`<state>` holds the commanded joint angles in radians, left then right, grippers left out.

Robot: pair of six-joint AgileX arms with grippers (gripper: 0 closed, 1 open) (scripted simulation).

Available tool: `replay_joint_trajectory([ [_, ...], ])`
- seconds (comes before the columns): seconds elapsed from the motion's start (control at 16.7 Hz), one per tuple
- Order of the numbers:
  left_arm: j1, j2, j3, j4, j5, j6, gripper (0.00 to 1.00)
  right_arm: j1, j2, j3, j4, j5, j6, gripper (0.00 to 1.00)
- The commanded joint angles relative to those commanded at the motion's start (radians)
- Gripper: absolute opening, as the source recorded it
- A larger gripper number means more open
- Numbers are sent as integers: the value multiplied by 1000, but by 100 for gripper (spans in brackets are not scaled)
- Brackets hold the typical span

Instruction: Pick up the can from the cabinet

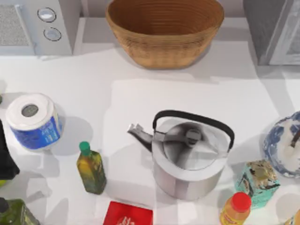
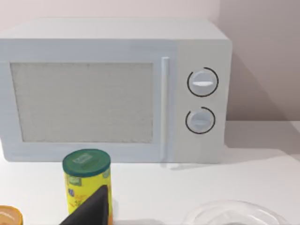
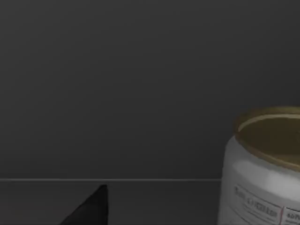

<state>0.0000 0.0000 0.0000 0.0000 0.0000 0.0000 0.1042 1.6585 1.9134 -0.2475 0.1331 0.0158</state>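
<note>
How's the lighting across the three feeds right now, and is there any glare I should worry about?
Top view: bright and even, with soft shadows beside the kettle and paper roll, and mild sheen on the kettle lid. Left wrist view: well lit, and the microwave casts a faint shadow. Right wrist view: dim and grey, though the can stays readable.

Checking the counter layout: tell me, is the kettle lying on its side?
No, the kettle stands upright with its handle arched above the lid.

Beside the right gripper's dark fingertip (image 3: 91, 208), the can (image 3: 262, 168) is cut off by the frame's edge, its label print unreadable.
</note>
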Motion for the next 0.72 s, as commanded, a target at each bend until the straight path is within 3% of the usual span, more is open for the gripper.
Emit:
replay_joint_trajectory([
  [0.3, 0, 0, 0, 0, 0, 0, 100, -3, 23, 23, 0, -3, 0, 100],
  [0.72, 0, 0, 0, 0, 0, 0, 100, -3, 23, 23, 0, -3, 0, 47],
])
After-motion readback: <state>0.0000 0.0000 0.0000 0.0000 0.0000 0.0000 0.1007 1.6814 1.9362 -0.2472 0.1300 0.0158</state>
